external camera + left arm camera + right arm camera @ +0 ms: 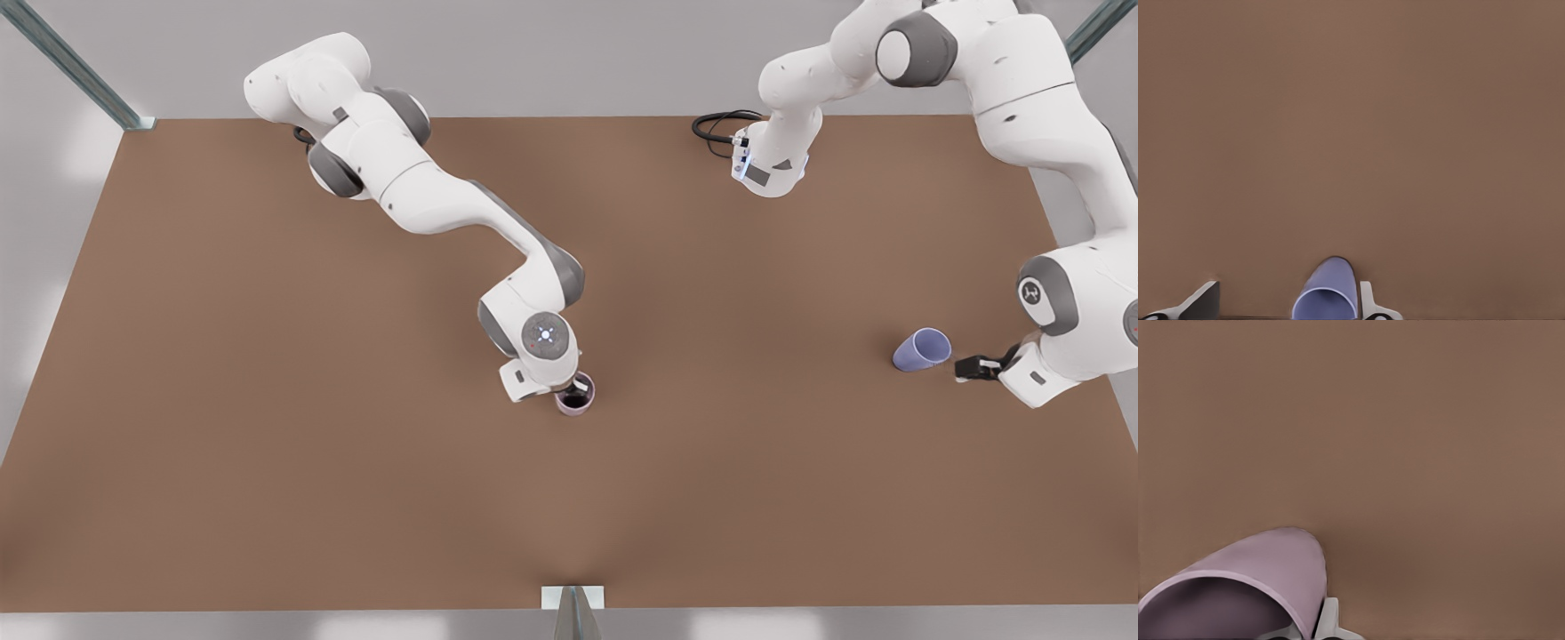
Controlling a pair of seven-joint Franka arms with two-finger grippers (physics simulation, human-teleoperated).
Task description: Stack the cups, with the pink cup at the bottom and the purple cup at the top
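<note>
The pink cup (578, 397) stands upright near the table's middle, its dark mouth facing up. My right gripper (569, 386) is shut on its rim, and one finger (1329, 620) presses the outside of the pink cup's wall (1265, 563). The purple cup (921, 349) stands upright toward the front view's right. My left gripper (971, 366) hovers low just beside its mouth, open. In the left wrist view the purple cup (1330, 288) stands between the spread fingers (1202, 301), close against one of them.
The brown table (267, 444) stretches wide around both cups. A black cable (718, 126) loops at the far edge near the arm's base. Metal frame posts (62, 62) stand at the far corners, and a bracket (573, 604) sits at the near edge.
</note>
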